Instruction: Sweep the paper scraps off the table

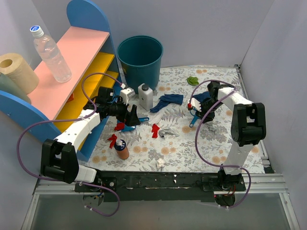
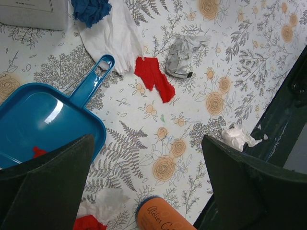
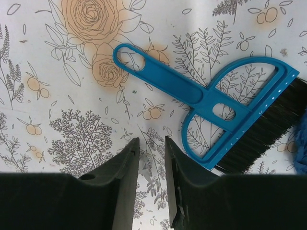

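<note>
Paper scraps lie on the fern-printed table (image 1: 144,155): a red one (image 1: 155,130), a silver one (image 1: 168,132), a white wad (image 1: 161,164), a dark blue one (image 1: 170,99) and a green one (image 1: 193,80). My left gripper (image 1: 132,116) hangs wide open and empty (image 2: 147,158) above the cloth, beside the blue dustpan (image 2: 43,124). The red scrap (image 2: 153,77) and the silver scrap (image 2: 182,56) lie ahead of it. My right gripper (image 1: 204,116) is nearly shut on nothing (image 3: 152,143), just beside the blue hand brush (image 3: 220,110), which lies flat.
An orange bottle (image 1: 123,149) stands near the left gripper and shows under it (image 2: 163,215). A white container (image 1: 145,96) and a teal bin (image 1: 140,60) stand at the back. The pink-and-yellow shelf (image 1: 72,62) holds a water bottle (image 1: 50,52).
</note>
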Controlling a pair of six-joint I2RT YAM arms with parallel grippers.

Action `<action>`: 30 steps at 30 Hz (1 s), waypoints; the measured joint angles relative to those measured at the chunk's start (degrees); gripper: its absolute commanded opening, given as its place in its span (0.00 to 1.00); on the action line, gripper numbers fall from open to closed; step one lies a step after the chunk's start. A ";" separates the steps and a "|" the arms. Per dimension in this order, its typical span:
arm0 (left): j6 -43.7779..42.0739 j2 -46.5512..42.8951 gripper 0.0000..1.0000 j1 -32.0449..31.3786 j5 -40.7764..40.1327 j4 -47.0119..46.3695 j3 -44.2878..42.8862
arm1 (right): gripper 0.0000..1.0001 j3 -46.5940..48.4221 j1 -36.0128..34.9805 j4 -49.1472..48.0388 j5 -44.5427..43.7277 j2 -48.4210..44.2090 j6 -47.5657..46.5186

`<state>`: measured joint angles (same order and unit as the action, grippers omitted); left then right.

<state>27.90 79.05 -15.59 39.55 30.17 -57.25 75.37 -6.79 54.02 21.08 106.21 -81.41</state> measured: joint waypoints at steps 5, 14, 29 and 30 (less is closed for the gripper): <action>0.00 0.02 0.96 0.00 0.13 0.02 0.00 | 0.31 0.22 0.00 -0.55 -1.40 1.05 -0.02; -0.02 0.59 0.95 0.00 0.15 0.04 -0.02 | 0.28 0.26 0.00 -2.89 -3.43 3.56 0.11; 0.46 0.90 0.95 0.00 0.15 -0.13 -0.02 | 0.33 5.05 -0.09 -1.81 -4.59 3.91 -0.17; 0.50 0.94 0.95 0.00 0.15 -0.17 -0.02 | 0.33 5.11 -0.11 -1.79 -4.70 4.09 0.04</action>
<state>28.40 79.99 -15.59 39.70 30.00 -57.28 80.49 -6.90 52.23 16.38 110.30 -81.36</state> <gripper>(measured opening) 0.948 0.320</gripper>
